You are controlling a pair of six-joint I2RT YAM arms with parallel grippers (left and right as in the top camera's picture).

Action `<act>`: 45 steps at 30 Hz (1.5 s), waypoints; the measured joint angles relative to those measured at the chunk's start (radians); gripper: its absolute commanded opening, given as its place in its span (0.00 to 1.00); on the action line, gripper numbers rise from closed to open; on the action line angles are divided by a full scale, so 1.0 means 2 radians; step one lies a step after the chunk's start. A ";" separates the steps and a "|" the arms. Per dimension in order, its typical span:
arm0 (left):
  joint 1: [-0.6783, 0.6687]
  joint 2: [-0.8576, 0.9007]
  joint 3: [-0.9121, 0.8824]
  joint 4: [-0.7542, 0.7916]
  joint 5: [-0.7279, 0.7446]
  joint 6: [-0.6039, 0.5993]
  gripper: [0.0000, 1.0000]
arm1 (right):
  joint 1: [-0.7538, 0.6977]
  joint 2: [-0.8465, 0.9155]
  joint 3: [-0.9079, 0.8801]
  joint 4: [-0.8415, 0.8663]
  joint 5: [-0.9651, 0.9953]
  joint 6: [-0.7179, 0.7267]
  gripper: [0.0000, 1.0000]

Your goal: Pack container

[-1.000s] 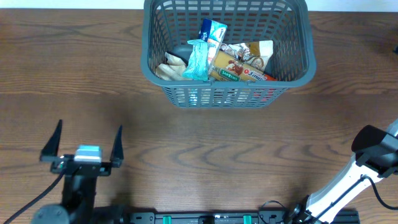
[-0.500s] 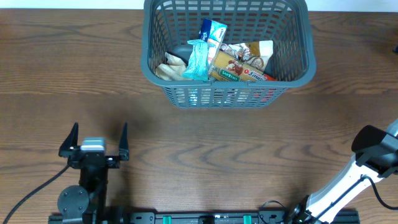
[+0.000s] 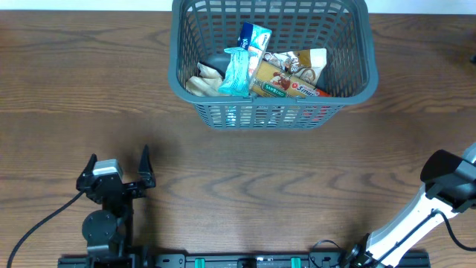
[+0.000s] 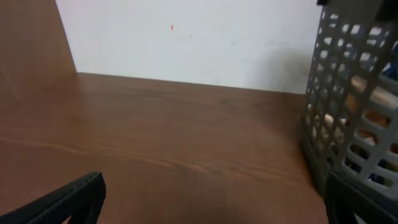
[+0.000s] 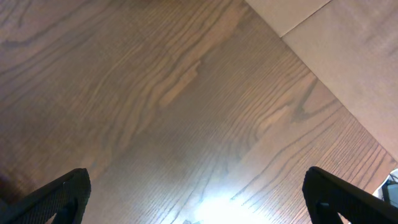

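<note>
The dark grey lattice container stands at the back middle of the table. Its corner also shows at the right edge of the left wrist view. Inside it lie several snack packets: a light blue one, a blue and white one, and a brown and red one. My left gripper is open and empty near the front left of the table, well short of the container. My right gripper is open and empty over bare wood; only its arm shows overhead at the right edge.
A white wall rises behind the table in the left wrist view. The table's edge and a pale floor show in the right wrist view.
My left arm has come down toward the table and its fingers have stayed open. The right arm and the container have not moved.
</note>
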 measured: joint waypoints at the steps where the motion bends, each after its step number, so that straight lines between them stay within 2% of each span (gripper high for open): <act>1: 0.000 0.000 -0.003 0.002 0.000 0.000 0.99 | 0.000 0.000 0.000 0.000 0.000 0.000 0.99; 12: 0.000 -0.001 -0.020 0.002 -0.004 -0.001 0.99 | 0.000 0.000 0.000 0.000 0.000 0.000 0.99; 19: 0.000 -0.002 -0.016 -0.031 -0.005 -0.001 0.99 | 0.000 0.000 0.000 0.000 0.000 0.000 0.99; 45: 0.000 -0.002 -0.016 -0.031 -0.005 -0.001 0.99 | 0.000 0.000 0.000 0.000 0.000 0.000 0.99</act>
